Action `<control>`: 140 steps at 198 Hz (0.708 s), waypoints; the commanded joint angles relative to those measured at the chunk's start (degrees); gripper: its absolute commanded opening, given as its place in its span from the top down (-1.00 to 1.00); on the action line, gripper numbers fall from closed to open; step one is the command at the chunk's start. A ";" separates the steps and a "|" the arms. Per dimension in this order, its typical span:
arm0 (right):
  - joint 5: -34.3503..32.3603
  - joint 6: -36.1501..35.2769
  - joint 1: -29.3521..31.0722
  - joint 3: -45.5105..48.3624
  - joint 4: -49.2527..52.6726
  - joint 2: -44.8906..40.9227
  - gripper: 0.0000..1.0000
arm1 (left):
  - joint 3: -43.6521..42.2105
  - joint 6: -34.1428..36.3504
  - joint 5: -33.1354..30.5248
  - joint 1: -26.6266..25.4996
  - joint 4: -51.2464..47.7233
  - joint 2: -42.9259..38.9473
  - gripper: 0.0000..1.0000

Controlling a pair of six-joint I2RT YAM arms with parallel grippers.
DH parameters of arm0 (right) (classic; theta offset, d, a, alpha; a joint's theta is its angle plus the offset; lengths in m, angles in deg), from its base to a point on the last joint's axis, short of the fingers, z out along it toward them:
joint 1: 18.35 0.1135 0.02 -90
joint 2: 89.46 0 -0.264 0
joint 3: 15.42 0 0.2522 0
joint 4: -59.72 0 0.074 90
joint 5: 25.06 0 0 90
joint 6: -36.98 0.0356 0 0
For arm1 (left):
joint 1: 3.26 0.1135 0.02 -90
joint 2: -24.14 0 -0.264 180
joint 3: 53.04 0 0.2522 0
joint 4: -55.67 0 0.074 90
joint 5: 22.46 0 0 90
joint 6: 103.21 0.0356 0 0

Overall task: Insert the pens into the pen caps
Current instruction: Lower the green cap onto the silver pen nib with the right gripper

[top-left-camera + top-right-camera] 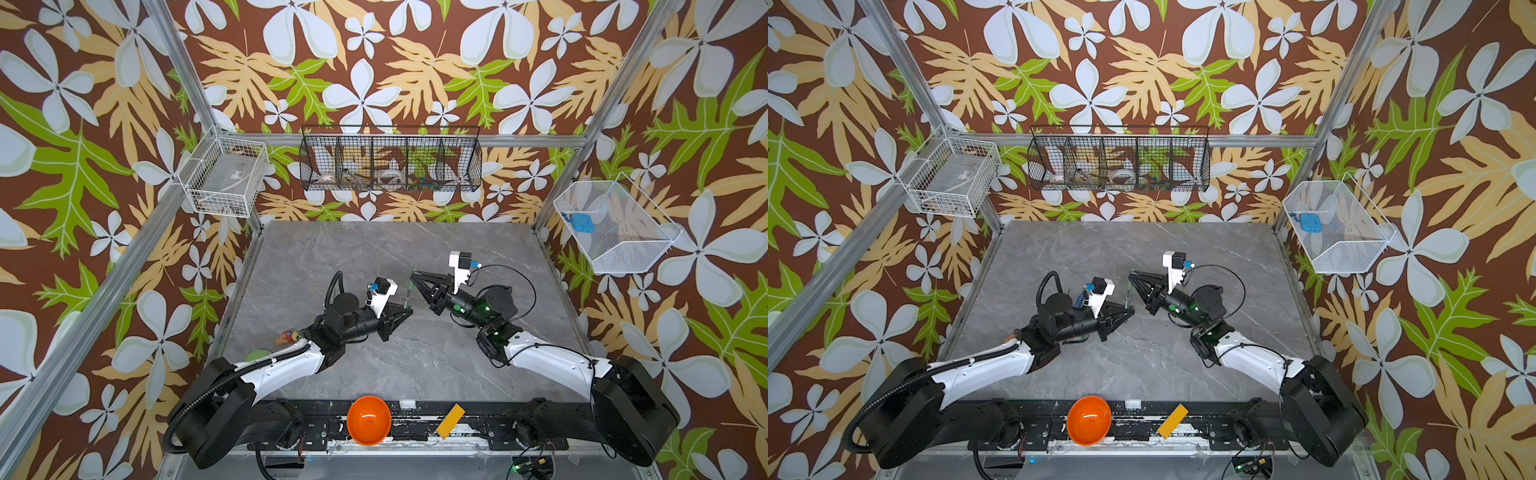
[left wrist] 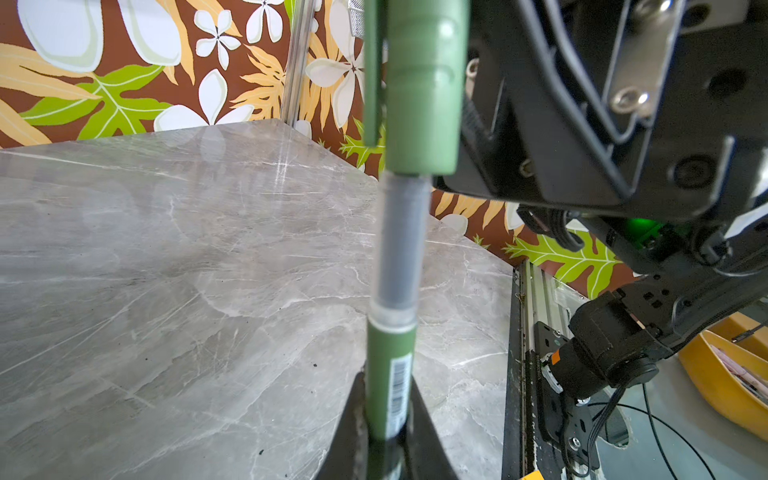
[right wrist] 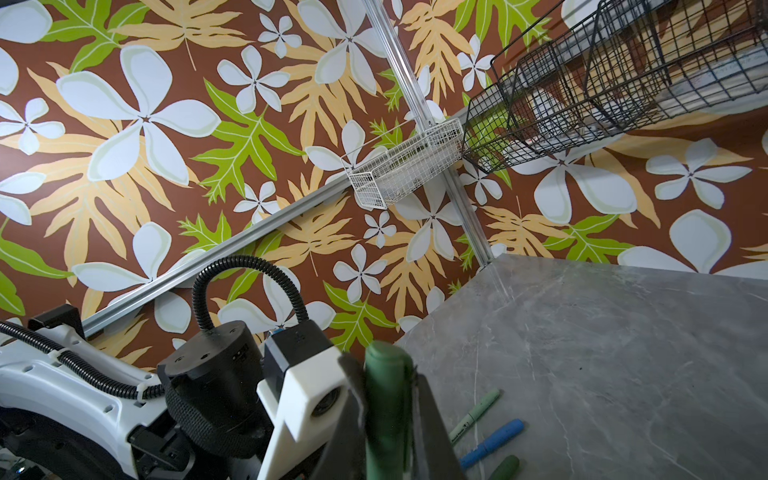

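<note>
Your left pincer (image 1: 409, 308) clenched the green pen (image 1: 409, 297), tip pointing into the cap (image 2: 424, 104) your right pincer (image 1: 412, 275) gripped. Three other pens (image 3: 492, 442) lay nearby on the bench (image 1: 374, 257).

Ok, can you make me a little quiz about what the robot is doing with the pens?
1. True or false: the left gripper is shut on a green pen.
2. What does the right gripper hold? A a blue pen, B a green cap, C an orange bowl.
3. In the right wrist view, how many pens lie on the table?
Key: 1 true; 2 B; 3 three (pale green, blue, dark green).
</note>
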 commanded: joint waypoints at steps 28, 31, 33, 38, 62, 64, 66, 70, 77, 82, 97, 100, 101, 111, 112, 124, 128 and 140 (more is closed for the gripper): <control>1.53 -5.81 0.54 -1.23 8.65 -2.55 0.72 | 1.66 1.04 -3.12 0.08 1.76 0.12 1.00; 1.49 -6.24 0.69 -1.24 9.05 -2.78 0.72 | 1.79 1.13 -3.08 0.05 1.59 0.10 1.00; 1.52 -6.51 0.71 -1.20 9.34 -2.91 0.72 | 1.84 1.22 -3.08 0.05 1.49 0.15 1.00; 1.50 -7.23 0.95 -1.41 10.17 -3.23 0.72 | 2.06 1.41 -3.12 0.10 1.22 0.19 1.00; -0.67 -10.54 1.60 -2.54 14.66 -4.37 0.72 | 3.14 2.50 -3.28 0.05 -0.46 0.40 1.00; -0.71 -10.68 1.62 -2.58 14.81 -4.43 0.72 | 3.16 2.60 -3.32 0.09 -0.56 0.38 1.00; -0.72 -10.78 1.61 -2.59 14.87 -4.49 0.72 | 3.17 2.66 -3.38 0.08 -0.67 0.42 1.00; -0.72 -10.92 1.60 -2.59 15.17 -4.69 0.71 | 3.20 2.84 -3.47 0.06 -0.76 0.42 1.00; -1.03 -11.16 1.62 -2.63 15.56 -4.90 0.72 | 3.25 2.99 -3.60 0.05 -0.90 0.42 1.00; -1.10 -11.28 1.56 -2.69 15.86 -5.10 0.71 | 3.23 3.10 -3.64 0.04 -0.95 0.45 1.00; -1.21 -11.61 1.60 -2.77 16.46 -5.41 0.71 | 3.15 3.37 -4.04 0.05 -1.02 0.33 1.00; -1.32 -11.61 1.67 -2.80 16.51 -5.46 0.71 | 3.09 3.45 -4.04 0.13 -1.02 0.34 1.00; -1.33 -11.58 1.63 -2.78 16.53 -5.49 0.71 | 3.09 3.51 -4.09 0.09 -1.03 0.36 1.00; -1.46 -11.72 1.67 -2.72 16.74 -5.66 0.70 | 3.08 3.61 -4.34 0.13 -1.20 0.27 1.00; -1.45 -11.72 1.63 -2.74 16.78 -5.72 0.70 | 3.04 3.63 -4.37 0.09 -1.20 0.24 1.00; -1.60 -11.90 1.62 -2.72 17.04 -5.94 0.67 | 3.04 3.74 -4.47 0.12 -1.16 0.06 1.00; -1.54 -11.97 1.62 -2.68 17.03 -5.95 0.67 | 3.00 3.82 -4.48 0.07 -1.18 -0.04 1.00; -1.59 -12.06 1.65 -2.71 17.26 -6.30 0.66 | 3.19 4.00 -4.66 0.09 -1.28 -0.08 1.00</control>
